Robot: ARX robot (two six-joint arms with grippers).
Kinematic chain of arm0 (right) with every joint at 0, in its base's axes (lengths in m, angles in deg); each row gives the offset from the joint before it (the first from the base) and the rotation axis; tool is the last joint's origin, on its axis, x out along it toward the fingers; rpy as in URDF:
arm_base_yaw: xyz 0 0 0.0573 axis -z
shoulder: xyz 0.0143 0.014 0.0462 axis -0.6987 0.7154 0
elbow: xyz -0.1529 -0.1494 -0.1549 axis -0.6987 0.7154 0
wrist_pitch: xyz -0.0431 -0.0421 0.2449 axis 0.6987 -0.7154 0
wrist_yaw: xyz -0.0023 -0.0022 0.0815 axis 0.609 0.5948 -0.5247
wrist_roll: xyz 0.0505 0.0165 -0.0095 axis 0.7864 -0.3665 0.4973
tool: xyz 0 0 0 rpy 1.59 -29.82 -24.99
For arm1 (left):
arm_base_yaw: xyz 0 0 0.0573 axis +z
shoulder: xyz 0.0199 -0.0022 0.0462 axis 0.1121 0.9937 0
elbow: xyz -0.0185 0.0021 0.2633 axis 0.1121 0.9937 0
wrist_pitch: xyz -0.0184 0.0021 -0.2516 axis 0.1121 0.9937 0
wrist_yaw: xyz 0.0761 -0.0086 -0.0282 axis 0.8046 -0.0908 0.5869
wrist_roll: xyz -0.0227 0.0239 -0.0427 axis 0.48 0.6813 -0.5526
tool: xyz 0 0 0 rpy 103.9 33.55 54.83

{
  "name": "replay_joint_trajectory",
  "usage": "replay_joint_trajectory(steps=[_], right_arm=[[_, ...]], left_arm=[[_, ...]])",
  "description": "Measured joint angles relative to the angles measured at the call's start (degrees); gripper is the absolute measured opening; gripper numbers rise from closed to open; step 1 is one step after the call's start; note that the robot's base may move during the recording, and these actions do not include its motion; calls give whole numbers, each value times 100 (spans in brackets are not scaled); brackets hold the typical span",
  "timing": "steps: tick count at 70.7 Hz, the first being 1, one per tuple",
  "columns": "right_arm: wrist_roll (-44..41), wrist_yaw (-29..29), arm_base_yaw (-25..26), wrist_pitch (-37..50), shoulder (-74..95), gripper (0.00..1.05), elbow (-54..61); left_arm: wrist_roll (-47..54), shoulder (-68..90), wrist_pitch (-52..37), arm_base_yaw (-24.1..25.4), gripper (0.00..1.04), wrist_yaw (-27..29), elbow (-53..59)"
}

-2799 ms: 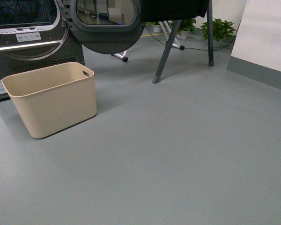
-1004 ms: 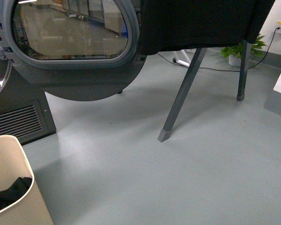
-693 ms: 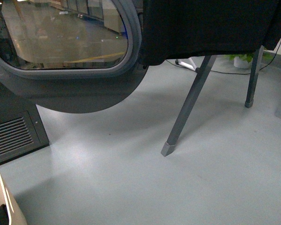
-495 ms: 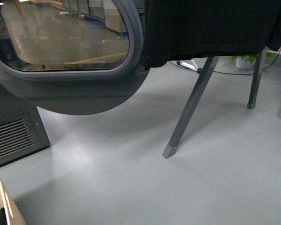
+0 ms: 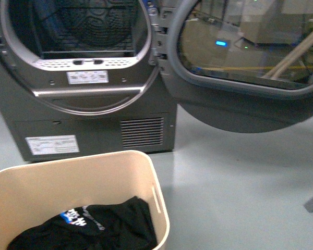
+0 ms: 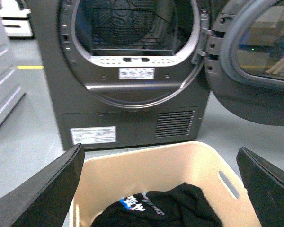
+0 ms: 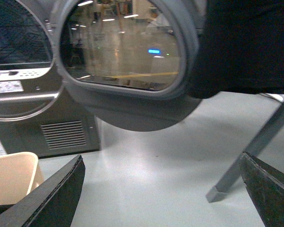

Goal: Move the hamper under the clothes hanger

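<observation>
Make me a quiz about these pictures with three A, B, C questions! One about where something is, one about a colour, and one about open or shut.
1. Where does the hamper stand?
A) on a shelf
B) on the floor in front of the dryer
C) inside the dryer

2. What colour is the hamper?
A) red
B) green
C) beige

3. The dryer's door is:
A) open
B) shut
C) taken off

Answers:
1 B: it sits on the floor right before the dryer.
2 C: its walls are pale beige.
3 A: the door is swung wide and the drum shows.
</observation>
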Motion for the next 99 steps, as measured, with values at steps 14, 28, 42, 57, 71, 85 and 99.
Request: replay_joint_trajectory(steps=[14, 28, 42, 57, 71, 85, 99], right_arm=[[0, -2, 0, 0, 0, 97, -2], [0, -26, -4, 0, 0, 97, 0], [0, -9, -2, 0, 0, 97, 0], [0, -7, -2, 0, 0, 97, 0], [719, -793, 807, 2035, 4170, 97, -1541], [852, -979, 680, 1878, 7748, 97, -3373], [828, -728, 306, 1412, 9748, 97, -4527]], left_arm=[[0, -2, 0, 2, 98, 0, 0], [-2, -4, 0, 7, 98, 22, 0], [0, -4, 0, 4, 98, 0, 0], [0, -4, 0, 4, 98, 0, 0], [-739, 3539, -133, 1062, 98, -455, -1526], [-210, 7368, -732, 439, 98, 9, -3294], [55, 9748, -986, -85, 98, 461, -4478]])
